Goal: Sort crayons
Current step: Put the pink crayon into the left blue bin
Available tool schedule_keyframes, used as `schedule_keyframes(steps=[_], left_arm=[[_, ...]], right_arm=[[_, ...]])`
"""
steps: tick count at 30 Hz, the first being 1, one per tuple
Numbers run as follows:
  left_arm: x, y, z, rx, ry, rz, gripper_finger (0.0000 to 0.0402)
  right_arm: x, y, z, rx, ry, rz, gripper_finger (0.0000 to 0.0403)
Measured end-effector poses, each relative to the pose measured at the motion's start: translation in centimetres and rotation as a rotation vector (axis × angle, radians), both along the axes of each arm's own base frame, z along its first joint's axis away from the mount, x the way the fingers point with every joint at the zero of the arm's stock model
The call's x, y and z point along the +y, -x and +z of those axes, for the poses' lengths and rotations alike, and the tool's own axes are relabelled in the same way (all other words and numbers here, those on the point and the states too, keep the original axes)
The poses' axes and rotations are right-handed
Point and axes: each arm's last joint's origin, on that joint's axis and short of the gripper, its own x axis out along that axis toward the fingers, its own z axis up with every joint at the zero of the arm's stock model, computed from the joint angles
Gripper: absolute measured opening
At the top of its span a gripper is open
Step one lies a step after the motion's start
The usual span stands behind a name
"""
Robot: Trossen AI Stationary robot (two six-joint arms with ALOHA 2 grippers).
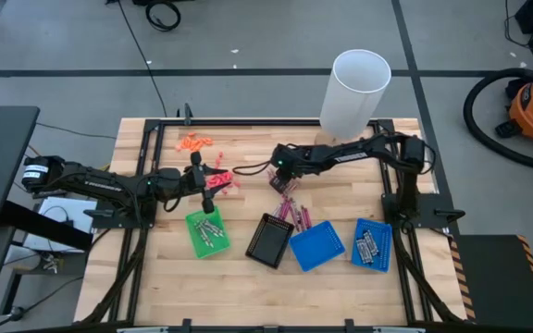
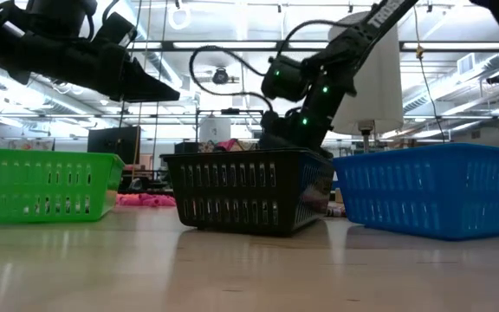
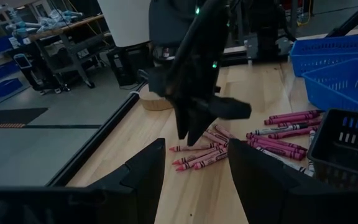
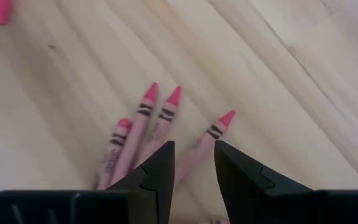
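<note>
Hovering low over the pink crayons (image 4: pixel 166 121) at mid-table, right gripper (image 4: pixel 191 165) with fingers parted a narrow gap, nothing between them — one crayon lying just ahead of the gap, three more fanned beside it on the bare wood. Sitting just beside that loose pile, black tray (image 1: pixel 269 240), then two blue trays (image 1: pixel 316 245) farther toward the right arm's side, the outer one seemingly holding grey crayons (image 1: pixel 370 245), though too small to be sure. Hanging above the table near the green tray (image 1: pixel 207 232), left gripper (image 3: pixel 194 165) with fingers partly open and empty, pointed toward the right arm and the pink pile. Resting in the green tray, a few more grey sticks. Scattered at the far edge, orange bits (image 1: pixel 193 142); standing behind the right arm, tall white cylinder (image 1: pixel 356 91).
</note>
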Motion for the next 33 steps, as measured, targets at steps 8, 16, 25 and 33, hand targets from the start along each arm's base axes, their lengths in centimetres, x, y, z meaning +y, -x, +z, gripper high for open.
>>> schedule_keyframes(steps=[8, 16, 25, 33], left_arm=[[0.0, 0.0, 0.0, 0.002, 0.0, 0.0, 0.0187], [0.0, 0.0, 0.0, 0.002, 0.0, 0.0, 0.0187], [0.0, 0.0, -0.1, 0.008, -0.001, 0.0, 0.0187], [0.0, 0.0, -0.1, 0.009, -0.001, 0.0, 0.0187]], right_arm=[[-1.4, -0.1, -1.8, 0.019, -0.047, -0.027, 0.0115], [-2.0, -0.2, -2.1, 0.0, -0.064, -0.032, 0.0055], [-1.9, -0.2, -1.8, -0.014, -0.061, -0.012, 0.0026], [-1.7, 0.5, 1.4, -0.061, -0.028, 0.011, 0.0028]])
